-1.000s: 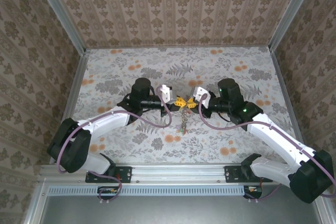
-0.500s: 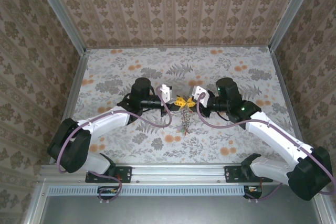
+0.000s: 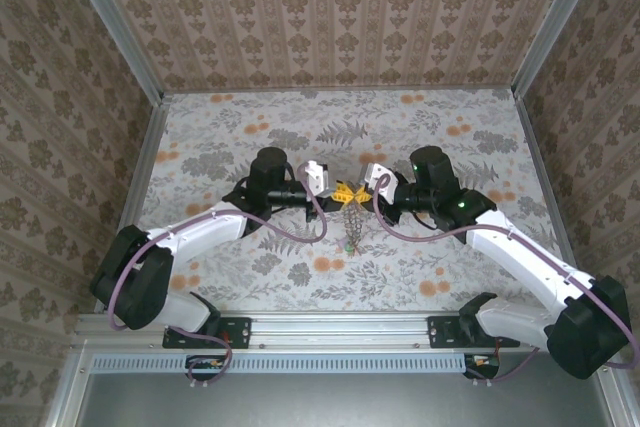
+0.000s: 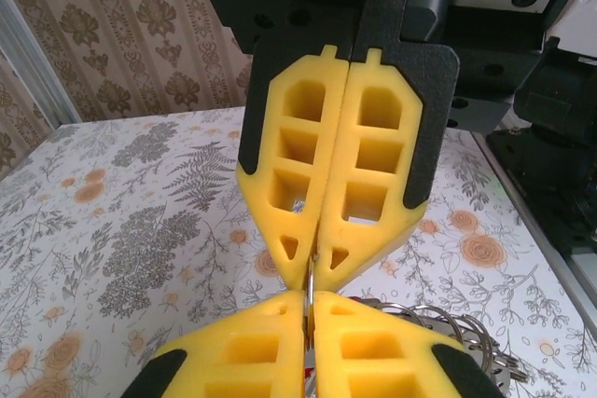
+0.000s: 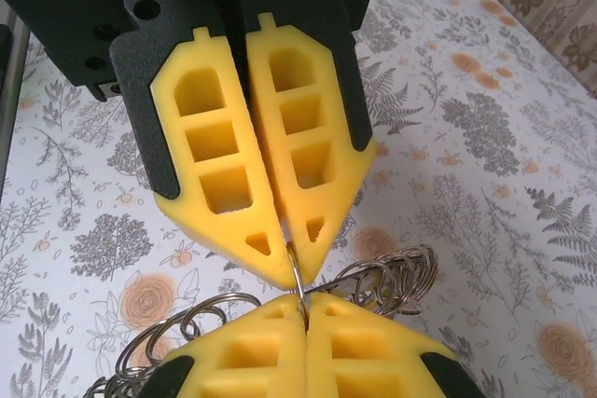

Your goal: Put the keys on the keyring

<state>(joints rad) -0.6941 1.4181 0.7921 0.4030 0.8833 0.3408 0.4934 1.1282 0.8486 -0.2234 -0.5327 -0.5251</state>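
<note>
Around your work lie the floral table top (image 3: 450, 147), papered walls (image 3: 330, 7) on three sides, and a purple cable (image 3: 300, 238) looping off the left arm just beside the hanging load. Your left gripper (image 5: 289, 263) and right gripper (image 4: 315, 263) meet nose to nose above the middle of the table. Each is clenched on the same thin wire loop of the keyring (image 5: 392, 277), and their tips almost touch. From overhead, the keyring's coils dangle between the two grippers; you cannot tell whether the lower end touches the table. The yellow pads (image 4: 382, 240) block nearly all of the pinch point in both wrist views, leaving a sliver of wire. The keys (image 3: 349, 243) are a tiny cluster low on the hanging chain. Their colours and number are unreadable, and you cannot tell whether they are threaded on. The coils run off the lower edge of both wrist views.
</note>
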